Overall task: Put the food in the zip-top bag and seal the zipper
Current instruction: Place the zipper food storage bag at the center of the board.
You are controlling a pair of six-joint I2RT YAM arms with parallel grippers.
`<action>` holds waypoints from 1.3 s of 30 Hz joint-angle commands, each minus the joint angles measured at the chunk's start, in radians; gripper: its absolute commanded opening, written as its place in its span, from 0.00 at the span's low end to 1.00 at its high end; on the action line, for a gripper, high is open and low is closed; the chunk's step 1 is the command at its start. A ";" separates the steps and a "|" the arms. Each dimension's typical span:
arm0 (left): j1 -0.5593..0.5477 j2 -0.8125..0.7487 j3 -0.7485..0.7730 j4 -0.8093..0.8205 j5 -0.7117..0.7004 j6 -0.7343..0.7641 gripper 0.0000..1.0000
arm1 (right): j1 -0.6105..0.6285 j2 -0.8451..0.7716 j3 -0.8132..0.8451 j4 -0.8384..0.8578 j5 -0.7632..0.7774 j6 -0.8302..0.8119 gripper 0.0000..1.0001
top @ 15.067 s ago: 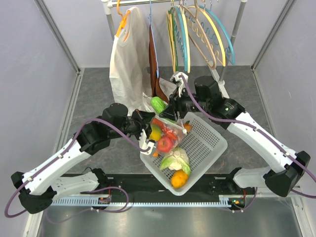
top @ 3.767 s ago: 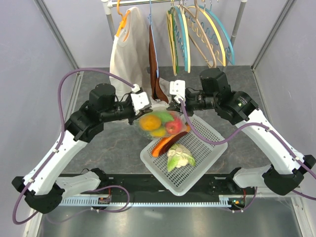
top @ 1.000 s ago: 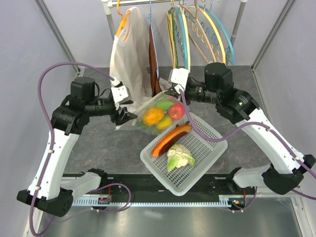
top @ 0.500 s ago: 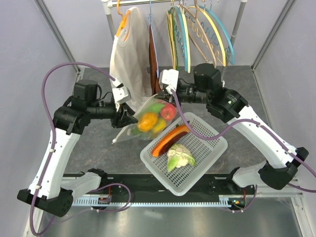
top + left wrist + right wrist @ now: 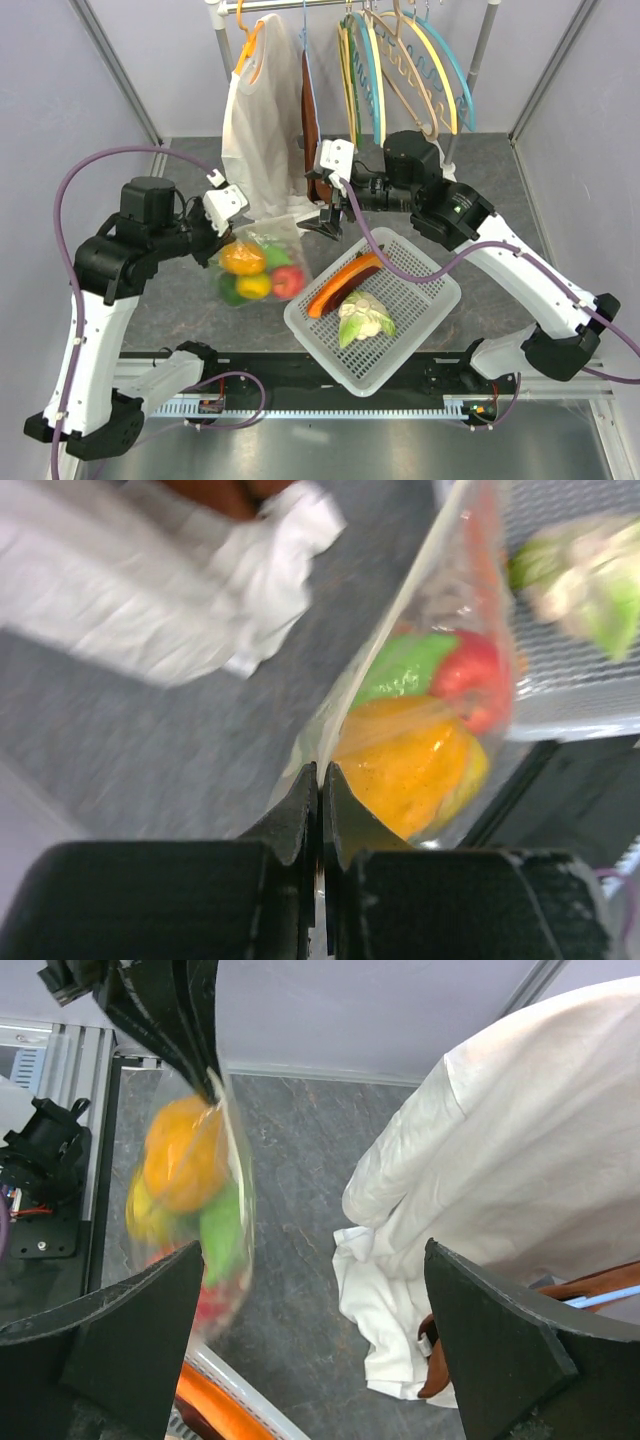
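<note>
Clear dotted plastic bag (image 5: pixel 262 262) of glossy orange, yellow, green and red toy food (image 5: pixel 244 258) hanging left of centre in the top view, its edge pinched in the left gripper (image 5: pixel 320 785), right gripper (image 5: pixel 328 218) spread wide and empty at upper centre, white lattice basket (image 5: pixel 425 300) at lower right holding a white-and-green toy cauliflower (image 5: pixel 362 318) and a long orange piece (image 5: pixel 345 283)

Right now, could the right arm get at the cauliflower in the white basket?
Probably yes. The right gripper hangs open just beyond the basket, and the cauliflower lies uncovered beside the long orange piece. The bag hangs off to the left, pinched in the left gripper, out of the way.
</note>
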 commanded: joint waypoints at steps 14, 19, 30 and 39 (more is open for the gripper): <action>0.307 0.103 -0.132 0.240 -0.399 0.478 0.02 | 0.002 -0.107 -0.057 0.005 0.054 0.030 0.98; 0.473 0.260 -0.032 0.295 -0.227 0.521 0.02 | 0.001 -0.114 -0.072 0.002 0.065 0.016 0.98; 0.526 0.590 0.138 0.587 -0.209 0.577 0.02 | -0.005 -0.094 -0.061 0.000 0.066 0.007 0.98; 0.518 0.409 -0.387 0.682 -0.081 0.842 0.02 | -0.012 -0.129 -0.103 -0.003 0.081 -0.003 0.98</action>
